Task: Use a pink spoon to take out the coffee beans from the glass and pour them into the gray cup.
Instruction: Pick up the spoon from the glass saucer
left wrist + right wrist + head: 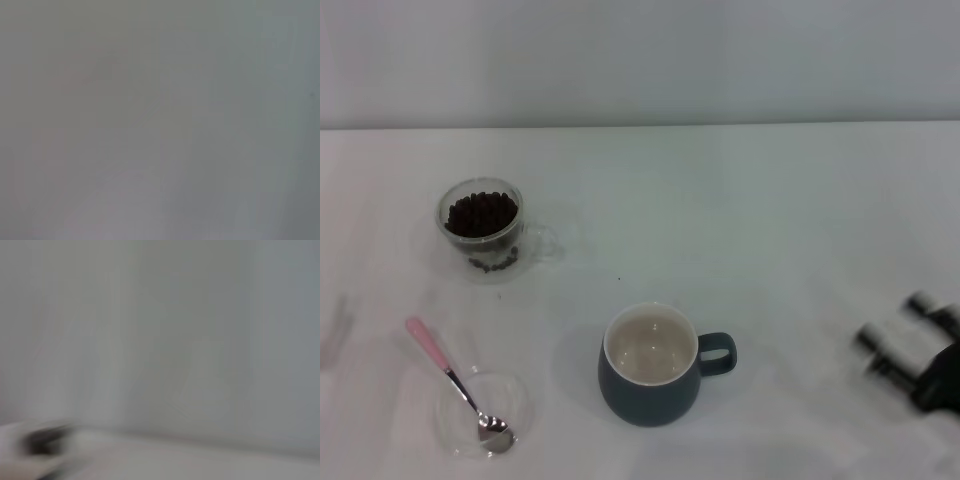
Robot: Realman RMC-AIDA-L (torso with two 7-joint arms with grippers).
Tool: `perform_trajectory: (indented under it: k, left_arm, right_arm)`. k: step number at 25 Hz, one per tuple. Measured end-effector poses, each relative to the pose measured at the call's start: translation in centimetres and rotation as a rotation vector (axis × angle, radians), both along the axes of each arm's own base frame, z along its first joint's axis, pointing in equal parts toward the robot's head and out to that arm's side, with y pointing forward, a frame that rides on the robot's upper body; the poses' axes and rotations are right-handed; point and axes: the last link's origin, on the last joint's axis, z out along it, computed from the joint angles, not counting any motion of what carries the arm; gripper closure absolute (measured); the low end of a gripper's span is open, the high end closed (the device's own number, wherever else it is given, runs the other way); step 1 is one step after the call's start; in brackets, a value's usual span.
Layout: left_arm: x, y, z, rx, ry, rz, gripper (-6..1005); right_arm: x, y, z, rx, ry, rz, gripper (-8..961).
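The white worktop [740,200] carried everything, one of each vessel. Largest was the single gray cup [650,390], well to the left of the right hand [900,335] and level with it near the front edge; its cream inside held nothing, and its loop handle pointed toward that hand.

One glass [482,228] stood farther off, beyond the cup and far to the left of the right hand, toward the back of the worktop. It was filled close to the brim with coffee beans [480,213], a dark heap too many to count, with a few more showing low through its clear wall. Its handle faced the right hand's side.

One shallow clear dish [450,425] sat at the front left, the thing farthest from the right hand. In it rested the silver bowl of the one pink spoon [450,378], whose handle ran out over the rim, up and away to the left.

The right hand hung at the worktop's right edge, its two fingers apart and holding nothing, well clear of the cup. Only a pale smear at the far left edge hinted at the left hand, and whether it was apart or together could not be told. Both wrist views showed only blur.
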Motion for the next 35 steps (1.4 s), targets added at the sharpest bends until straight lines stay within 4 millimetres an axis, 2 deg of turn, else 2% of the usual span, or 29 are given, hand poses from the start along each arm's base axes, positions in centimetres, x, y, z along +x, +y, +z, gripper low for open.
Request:
perform_trajectory:
  k: [5,6,12,15,21,22,23,31,35]
  left_arm:
    - [-0.1,-1.3,-0.2,-0.001,-0.045,-0.003,111]
    - [-0.3,-2.4,-0.4,-0.010,-0.155,0.002,111]
    - [-2.0,-5.0,0.2,-0.065,-0.501,0.056,111]
    - [-2.2,-5.6,0.4,-0.133,-0.590,0.049,111]
    - [-1.8,-4.1,0.2,-0.473,-0.679,0.047,111]
    - [-1.8,-4.1,0.2,-0.473,-0.679,0.047,110]
    - [-1.6,-3.0,0.2,-0.601,-0.687,0.058,110]
    - [-0.3,0.1,0.5,-0.827,-0.614,0.056,110]
    - [0.0,0.9,0.5,-0.864,-0.571,0.056,110]
  right_arm:
    - [1.4,1.4,3.8,0.307,0.004,-0.121,135]
    - [1.4,1.7,4.4,0.353,0.014,-0.131,136]
    - [0.5,3.7,5.0,0.405,0.025,-0.091,137]
    - [0.1,4.7,4.9,0.398,0.021,-0.078,137]
    - [-0.7,6.1,4.6,0.378,0.022,-0.049,137]
    - [-0.9,6.2,4.5,0.376,0.023,-0.045,137]
    - [-0.9,6.4,4.5,0.375,0.023,-0.043,137]
    - [-1.2,6.8,4.5,0.373,0.023,-0.035,137]
    - [-1.1,6.9,4.5,0.377,0.024,-0.037,136]
